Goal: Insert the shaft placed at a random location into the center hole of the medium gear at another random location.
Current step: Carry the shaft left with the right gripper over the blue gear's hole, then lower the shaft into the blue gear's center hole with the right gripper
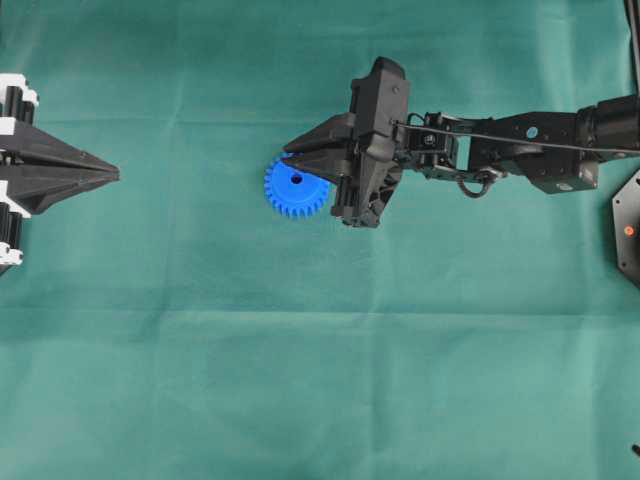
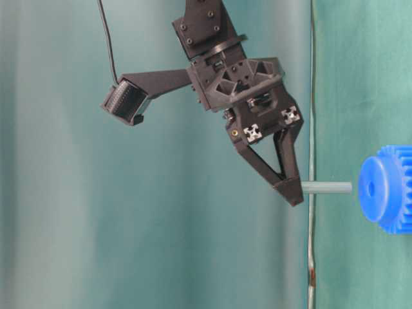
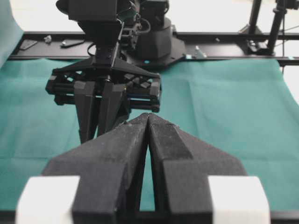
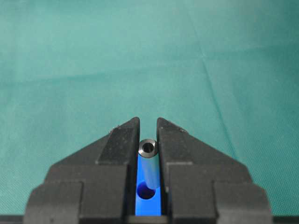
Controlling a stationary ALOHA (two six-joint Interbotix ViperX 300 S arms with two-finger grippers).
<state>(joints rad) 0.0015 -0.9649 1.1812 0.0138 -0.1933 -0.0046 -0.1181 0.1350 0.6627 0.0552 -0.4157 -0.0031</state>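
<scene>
My right gripper [image 1: 292, 153] is shut on the shaft [image 2: 327, 187], a short grey pin with a hollow end [image 4: 148, 148]. It hangs over the blue medium gear [image 1: 297, 187], which lies flat on the green cloth. In the table-level view the shaft's free end points at the gear's face [image 2: 376, 187], with a small gap between them. Between the right gripper's [image 4: 148, 122] fingers I see the blue gear and its dark center hole [image 4: 145, 192]. The shaft's lower end overlaps the hole's upper right edge. My left gripper [image 1: 112, 174] is shut and empty at the far left.
Green cloth [image 1: 330, 380] covers the whole table. A black fixture [image 1: 628, 228] sits at the right edge. In the left wrist view the right arm [image 3: 105, 88] stands ahead of my left gripper [image 3: 148, 116], with a black frame rail [image 3: 224, 35] behind it.
</scene>
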